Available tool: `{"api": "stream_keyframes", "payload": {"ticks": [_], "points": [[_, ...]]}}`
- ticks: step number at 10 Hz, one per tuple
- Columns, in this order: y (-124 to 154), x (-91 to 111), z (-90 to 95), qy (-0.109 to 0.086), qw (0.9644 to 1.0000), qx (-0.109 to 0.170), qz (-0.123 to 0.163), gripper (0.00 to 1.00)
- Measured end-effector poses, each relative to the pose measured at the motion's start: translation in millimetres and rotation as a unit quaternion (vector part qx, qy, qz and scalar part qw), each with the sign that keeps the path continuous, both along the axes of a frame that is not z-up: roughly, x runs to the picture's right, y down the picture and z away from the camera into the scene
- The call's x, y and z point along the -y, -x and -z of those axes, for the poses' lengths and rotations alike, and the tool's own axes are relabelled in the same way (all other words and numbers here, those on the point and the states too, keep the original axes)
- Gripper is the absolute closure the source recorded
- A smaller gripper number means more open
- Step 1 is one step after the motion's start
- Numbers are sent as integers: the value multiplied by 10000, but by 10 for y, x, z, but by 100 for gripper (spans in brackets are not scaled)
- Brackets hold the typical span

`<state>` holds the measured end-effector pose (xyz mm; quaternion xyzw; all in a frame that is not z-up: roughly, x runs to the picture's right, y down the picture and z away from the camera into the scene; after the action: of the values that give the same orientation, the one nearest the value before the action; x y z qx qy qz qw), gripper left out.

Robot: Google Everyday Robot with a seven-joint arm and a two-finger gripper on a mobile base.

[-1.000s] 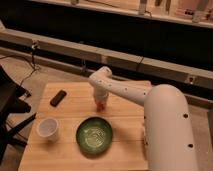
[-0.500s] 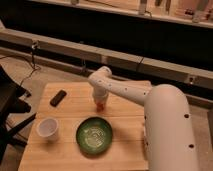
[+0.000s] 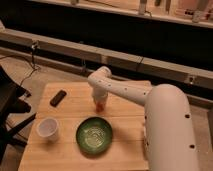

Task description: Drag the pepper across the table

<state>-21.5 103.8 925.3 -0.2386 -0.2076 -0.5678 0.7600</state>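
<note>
The light wooden table (image 3: 70,107) fills the lower left of the camera view. My white arm reaches from the right across it. The gripper (image 3: 99,102) points down at the table's middle, just behind the green plate. A small orange-red pepper (image 3: 100,106) shows at the gripper's tip, on or just above the tabletop. The gripper body hides most of it.
A green plate (image 3: 94,134) lies in front of the gripper. A white cup (image 3: 48,128) stands at the front left. A small black object (image 3: 58,97) lies at the back left. A dark chair (image 3: 10,107) stands left of the table.
</note>
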Motion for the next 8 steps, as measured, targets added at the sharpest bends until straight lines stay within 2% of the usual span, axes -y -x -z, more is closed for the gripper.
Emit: {"api": "stream_keyframes", "payload": {"ticks": [8], "points": [[71,-35,75,31,10000,28,9,86]]}}
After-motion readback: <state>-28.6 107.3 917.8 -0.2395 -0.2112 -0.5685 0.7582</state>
